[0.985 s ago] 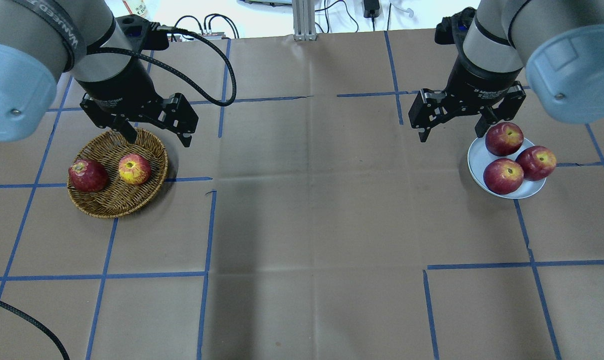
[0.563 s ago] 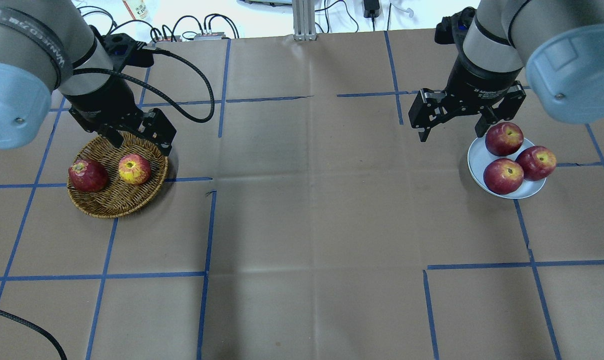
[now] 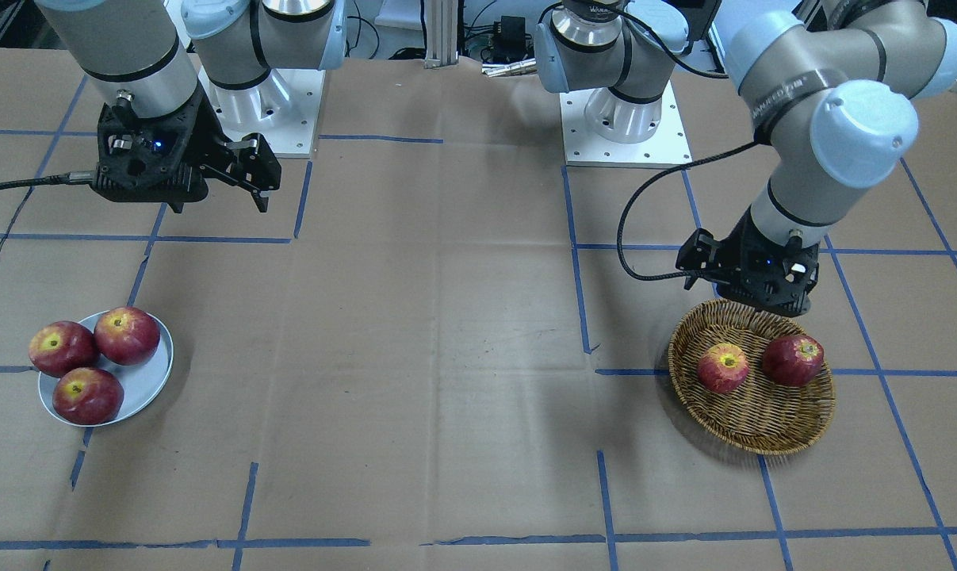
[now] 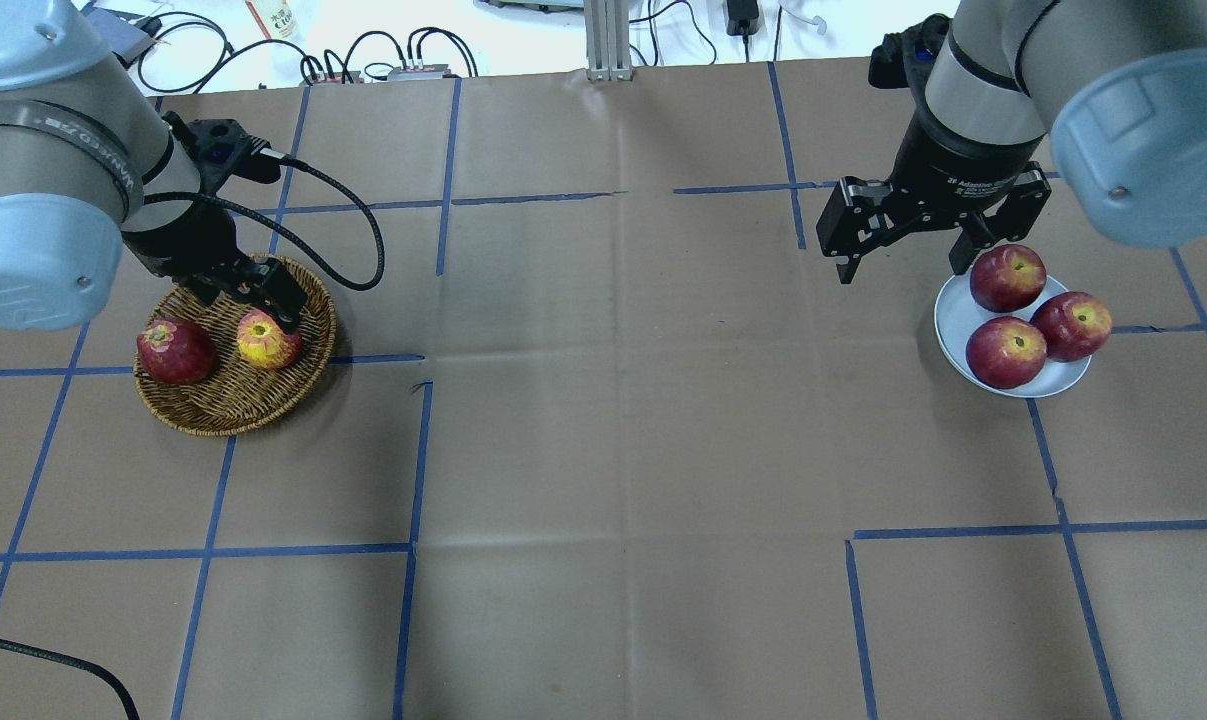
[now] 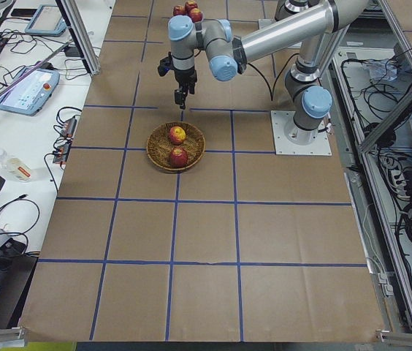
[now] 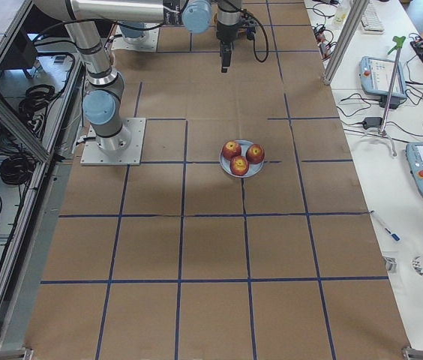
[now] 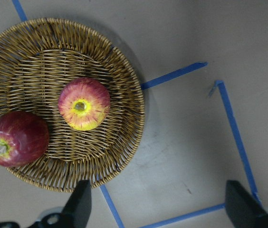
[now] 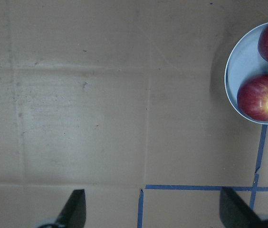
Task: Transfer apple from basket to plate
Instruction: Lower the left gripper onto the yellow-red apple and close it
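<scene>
The streaky pinkish-red apple (image 4: 268, 339) lies in the woven wicker basket (image 4: 225, 405) at the left, next to a darker red apple (image 4: 175, 351). My left gripper (image 4: 253, 300) hovers open and empty over the basket's rim, well above the streaky apple and not touching it. In the left wrist view the apple (image 7: 84, 104) lies in the basket (image 7: 39, 66), up and left of the open gripper (image 7: 157, 209). The pale grey-blue plate (image 4: 953, 318) at the right holds three dark red apples. My right gripper (image 4: 903, 265) hangs open and empty just left of the plate.
Three dark red apples (image 4: 1006, 352) fill most of the plate, leaving bare plate at its left side. A black cable (image 4: 363, 250) loops from the left wrist. Blue tape lines cross the brown paper table. Cables and a metal post stand beyond the far edge.
My left gripper has come down and moved left, from beyond the basket's rim to well above it. The right arm and all apples have not moved.
</scene>
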Robot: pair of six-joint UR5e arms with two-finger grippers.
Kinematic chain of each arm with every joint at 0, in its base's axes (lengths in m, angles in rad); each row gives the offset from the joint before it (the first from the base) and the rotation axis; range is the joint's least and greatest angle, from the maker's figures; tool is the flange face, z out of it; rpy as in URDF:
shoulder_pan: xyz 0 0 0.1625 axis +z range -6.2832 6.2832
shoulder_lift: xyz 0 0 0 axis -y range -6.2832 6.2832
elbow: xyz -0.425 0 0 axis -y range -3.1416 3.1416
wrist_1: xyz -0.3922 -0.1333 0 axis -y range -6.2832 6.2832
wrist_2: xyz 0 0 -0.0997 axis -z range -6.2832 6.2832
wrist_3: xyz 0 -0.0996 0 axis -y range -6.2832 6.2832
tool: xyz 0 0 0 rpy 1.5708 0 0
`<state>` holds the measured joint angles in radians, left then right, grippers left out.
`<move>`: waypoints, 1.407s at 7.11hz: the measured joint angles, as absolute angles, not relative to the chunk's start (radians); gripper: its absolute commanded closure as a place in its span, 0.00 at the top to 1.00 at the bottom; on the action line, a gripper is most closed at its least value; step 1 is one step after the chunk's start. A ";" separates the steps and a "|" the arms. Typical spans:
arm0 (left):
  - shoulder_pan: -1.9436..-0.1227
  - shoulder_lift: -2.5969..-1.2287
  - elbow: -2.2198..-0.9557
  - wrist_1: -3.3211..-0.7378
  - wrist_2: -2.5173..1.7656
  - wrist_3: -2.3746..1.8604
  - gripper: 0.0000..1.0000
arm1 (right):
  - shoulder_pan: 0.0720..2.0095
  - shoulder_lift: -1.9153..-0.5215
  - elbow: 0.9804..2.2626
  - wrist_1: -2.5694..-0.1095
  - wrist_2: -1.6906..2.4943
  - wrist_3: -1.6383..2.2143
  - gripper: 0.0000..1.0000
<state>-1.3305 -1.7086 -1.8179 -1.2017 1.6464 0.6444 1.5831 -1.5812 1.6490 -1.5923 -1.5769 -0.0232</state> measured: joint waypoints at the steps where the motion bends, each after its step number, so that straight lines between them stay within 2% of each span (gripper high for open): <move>1: -1.310 -1.757 -1.819 -1.143 1.647 0.703 0.99 | 1.583 -1.581 1.649 -1.592 -1.577 -0.023 1.00; 4: -1.294 -1.874 -1.820 -1.036 1.646 0.833 0.99 | 1.583 -1.580 1.649 -1.592 -1.577 -0.023 1.00; 10: -1.273 -1.972 -1.828 -0.966 1.644 0.849 0.99 | 1.583 -1.581 1.649 -1.592 -1.577 -0.023 1.00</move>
<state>-1.2729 -1.9719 -1.8277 -0.9658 1.6439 0.8495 1.5831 -1.5805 1.6490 -1.5919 -1.5769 -0.0227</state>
